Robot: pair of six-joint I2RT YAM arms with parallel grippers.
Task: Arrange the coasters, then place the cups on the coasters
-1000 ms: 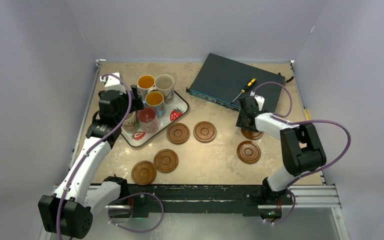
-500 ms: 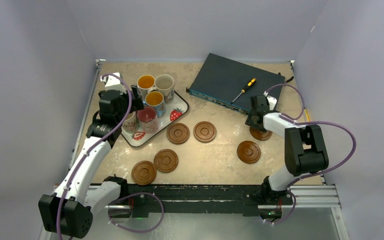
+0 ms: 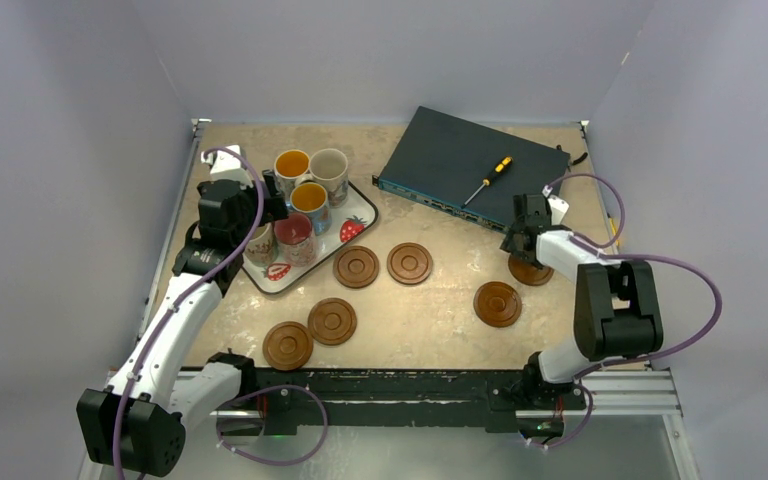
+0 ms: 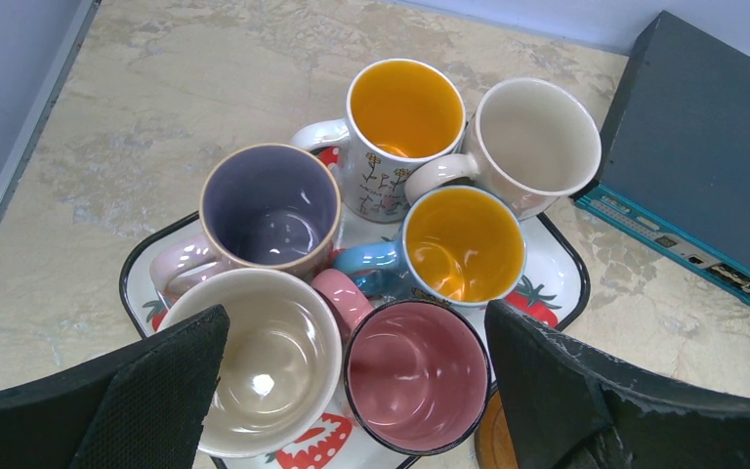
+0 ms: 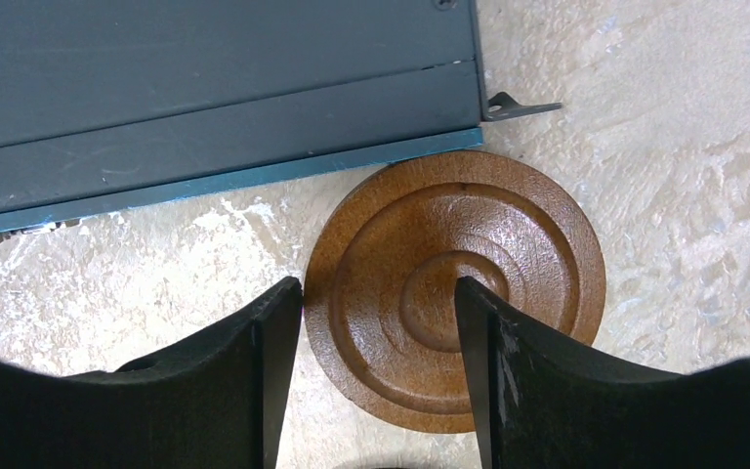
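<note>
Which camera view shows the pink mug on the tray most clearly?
The left wrist view: the pink mug is close, its inside fully visible. The top view shows it only small, from afar. The right wrist view lacks it.

Your left arm (image 3: 175,325) stretches forward, left gripper (image 4: 352,381) angled down with jaws spread wide; your right arm (image 3: 612,312) folds sharply, right gripper (image 5: 376,313) held low, jaws partly apart.
</note>
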